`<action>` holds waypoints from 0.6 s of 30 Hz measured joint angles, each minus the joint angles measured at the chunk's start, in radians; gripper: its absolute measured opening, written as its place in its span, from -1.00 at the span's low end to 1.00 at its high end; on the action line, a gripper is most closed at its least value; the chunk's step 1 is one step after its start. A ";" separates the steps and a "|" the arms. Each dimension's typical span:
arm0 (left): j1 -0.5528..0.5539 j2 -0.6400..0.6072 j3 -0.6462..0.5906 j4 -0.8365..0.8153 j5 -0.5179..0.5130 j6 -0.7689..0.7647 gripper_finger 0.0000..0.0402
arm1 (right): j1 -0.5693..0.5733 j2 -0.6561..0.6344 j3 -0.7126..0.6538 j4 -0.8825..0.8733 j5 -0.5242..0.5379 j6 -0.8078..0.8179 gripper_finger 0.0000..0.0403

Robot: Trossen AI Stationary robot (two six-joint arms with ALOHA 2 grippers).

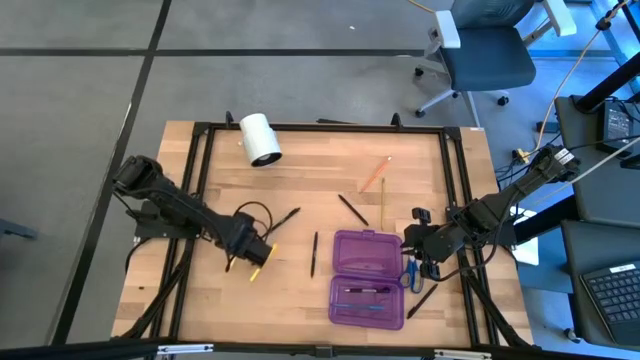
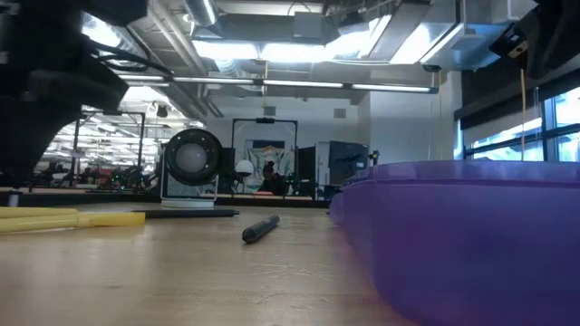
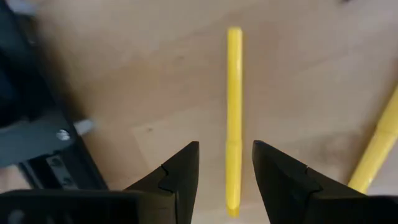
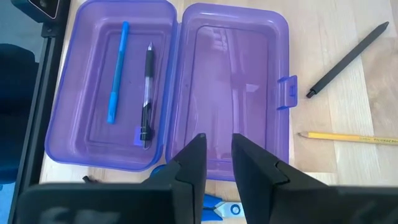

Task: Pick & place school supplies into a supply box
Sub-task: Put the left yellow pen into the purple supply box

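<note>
The purple supply box (image 1: 368, 278) lies open near the table's near edge, with a blue pen (image 4: 117, 71) and a black pen (image 4: 147, 93) lying in one half. My left gripper (image 3: 225, 149) is open and low over the table, one finger on each side of a yellow pen (image 3: 234, 112) without touching it. A second yellow pen (image 3: 379, 146) lies beside it. My right gripper (image 4: 217, 155) hovers at the box's right side, its fingers narrowly apart and empty. The blue-handled scissors (image 4: 217, 208) lie on the table below it.
Black pens (image 1: 314, 253) (image 1: 352, 209) (image 1: 283, 220) lie loose on the wood left of and behind the box, and another (image 1: 425, 297) lies to its right. An orange pencil (image 1: 376, 172) and a thin pencil (image 1: 383, 200) lie farther back. A white roll (image 1: 261, 138) sits by the far edge.
</note>
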 joint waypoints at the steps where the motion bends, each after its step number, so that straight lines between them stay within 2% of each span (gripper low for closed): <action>1: -0.008 0.000 -0.003 0.015 0.000 -0.001 -0.30 | 0.000 0.000 0.000 0.000 0.001 0.000 -0.60; 10: -0.063 0.001 -0.022 0.091 -0.005 -0.019 -0.30 | 0.000 0.000 0.000 0.007 0.001 0.004 -0.60; 18: -0.067 0.001 -0.022 0.127 -0.006 -0.067 -0.30 | 0.000 0.000 0.000 0.008 0.001 0.006 -0.60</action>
